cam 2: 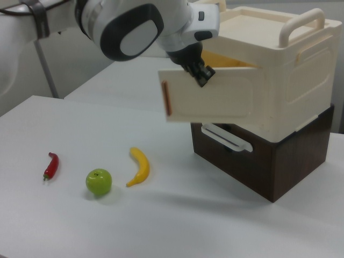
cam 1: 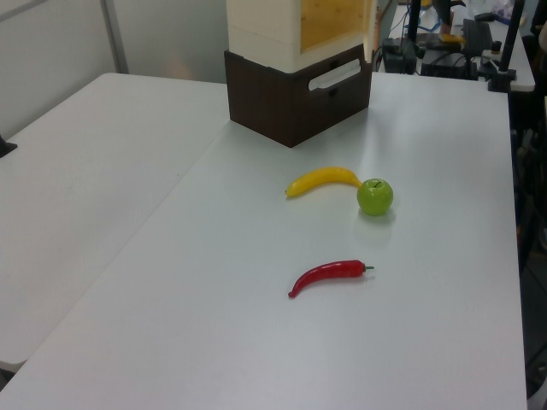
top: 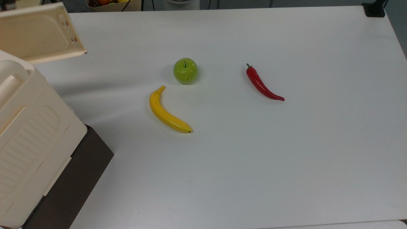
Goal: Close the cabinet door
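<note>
Door (cam 2: 209, 94) stood part-open, swung out from the cream cabinet (cam 2: 285, 80) w/ its free edge toward the right view's left; orange strip ran along that edge. In the top view the door (top: 38, 31) hung over the desk (top: 254, 159) at upper left, inner face showing: raised rim, shallow recess, small slots near its right edge. In the left view it (cam 1: 371, 26) was nearly edge-on, beside the cabinet's wood-lined opening.

Claw (cam 2: 200, 73) sat at the door's top edge, touching it; it was closed, holding nothing. White arm reached in from the right view's upper left.

Cabinet sat on a dark brown box (cam 2: 269, 161) w/ a cream handle on the front.

On the desk, well apart from the cabinet: banana (top: 167, 111), green apple (top: 185, 70) near its stem end, red chilli (top: 262, 84) further to the top view's right. All three lay flat, none touching.
</note>
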Robot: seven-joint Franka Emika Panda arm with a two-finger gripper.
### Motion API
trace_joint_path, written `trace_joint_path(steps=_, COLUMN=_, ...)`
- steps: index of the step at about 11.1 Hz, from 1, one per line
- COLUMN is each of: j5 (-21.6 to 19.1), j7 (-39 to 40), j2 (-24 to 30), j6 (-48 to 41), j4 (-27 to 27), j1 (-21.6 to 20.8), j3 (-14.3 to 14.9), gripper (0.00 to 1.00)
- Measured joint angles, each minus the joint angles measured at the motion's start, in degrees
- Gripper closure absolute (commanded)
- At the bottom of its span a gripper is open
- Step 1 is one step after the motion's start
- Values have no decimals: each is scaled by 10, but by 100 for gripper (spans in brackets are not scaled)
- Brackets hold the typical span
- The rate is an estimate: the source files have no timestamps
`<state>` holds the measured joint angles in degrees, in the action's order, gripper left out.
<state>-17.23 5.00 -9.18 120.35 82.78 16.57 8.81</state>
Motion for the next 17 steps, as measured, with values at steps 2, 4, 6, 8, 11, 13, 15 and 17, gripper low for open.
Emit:
trace_joint_path(steps=2, j5=0, j7=-26, j2=-33, j6=111, j4=1, j1=-24, j3=-1, gripper=98)
trace_joint_path(steps=4, j5=0, j7=-39, j2=-55, j6=169, j4=0, j1=-34, j3=-1, gripper=98)
trace_joint_path(steps=6, j5=0, j7=-40, j2=-56, j6=172, j4=-1, j1=-34, j3=-1, gripper=98)
trace_joint_path(steps=8, j5=1, j7=-40, j2=-56, j6=169, j4=0, j1=-45, j3=-4, gripper=99)
trace_joint_path(steps=11, j5=52, j7=-47, j2=-53, j6=101, j4=8, j1=-87, j3=-14, gripper=99)
trace_joint_path(steps=13, j5=111, j7=-64, j2=-37, j6=-1, j4=8, j1=-105, j3=-52, gripper=99)
trace_joint_path(steps=15, j5=157, j7=-66, j2=-19, j6=-102, j4=9, j1=-121, j3=-89, gripper=99)
trace_joint_path(steps=17, j5=167, j7=-67, j2=-6, j6=-168, j4=16, j1=-160, j3=-96, gripper=99)
